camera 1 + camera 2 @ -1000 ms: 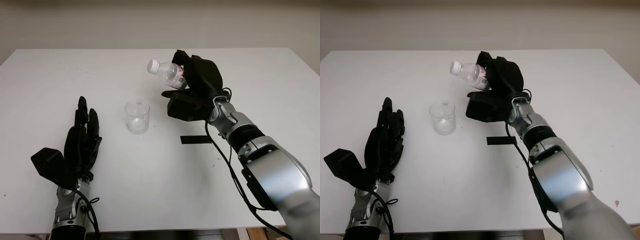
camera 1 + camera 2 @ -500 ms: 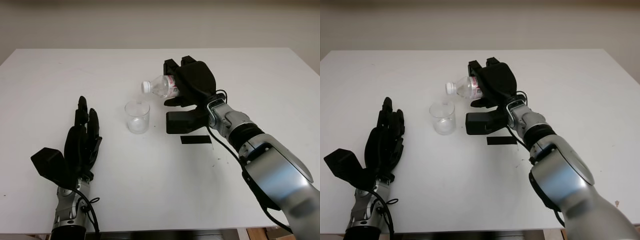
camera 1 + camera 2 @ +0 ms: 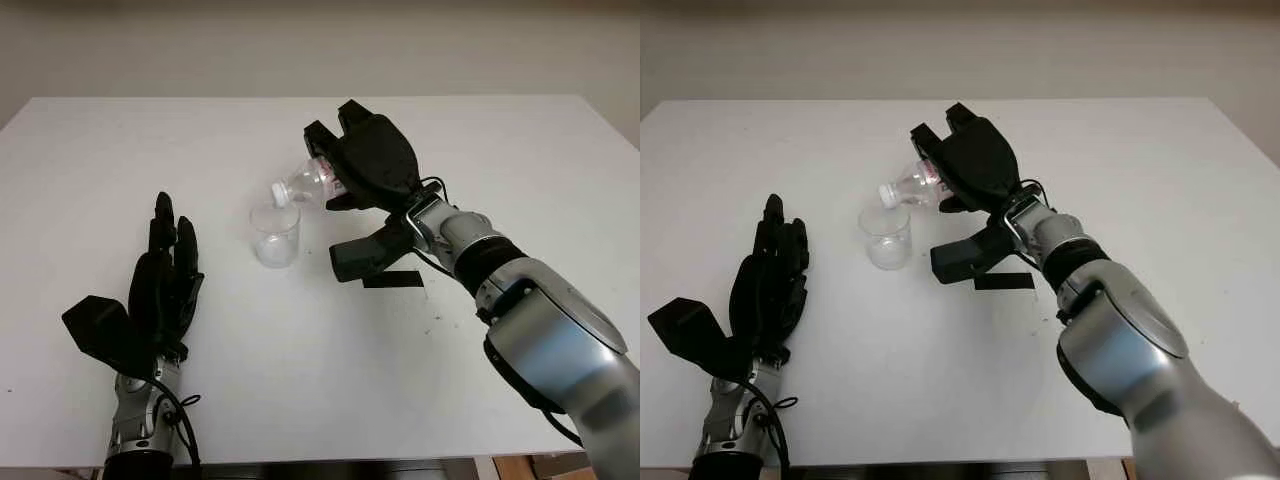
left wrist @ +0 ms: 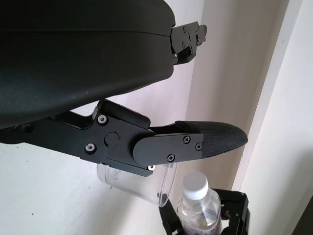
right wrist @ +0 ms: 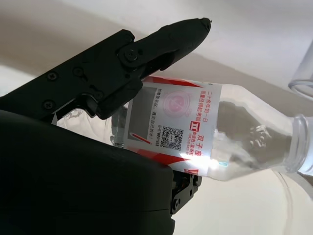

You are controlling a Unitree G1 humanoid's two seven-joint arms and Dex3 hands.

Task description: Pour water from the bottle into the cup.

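I held the bottle [image 3: 305,184] tipped neck-down in my right hand [image 3: 368,165], fingers wrapped round its labelled middle so the clear shoulder and the mouth stuck out past my fingertips toward my left. That kept the mouth just over the near rim of the cup [image 3: 274,233], which stood upright on the tabletop [image 3: 500,160] below and a little beyond my fingers. I judged the tilt was meant to send water down into the cup while my palm stayed off to the side, clear of the rim. In my right wrist view the bottle looked mostly clear inside, and I could not tell whether any water was running. A white cap seemed to sit at the mouth; I could not be sure whether it was a cap or the bare neck ring.

My thumb hung low under the bottle, well above the tabletop and just beside the cup, so a further roll of the wrist might have nudged the cup. A strip of black tape [image 3: 391,279] lay flat on the tabletop under my right forearm, out of the way.

My left hand [image 3: 160,290] was open, well apart from the cup on its far side from my right hand, holding nothing and blocking nothing
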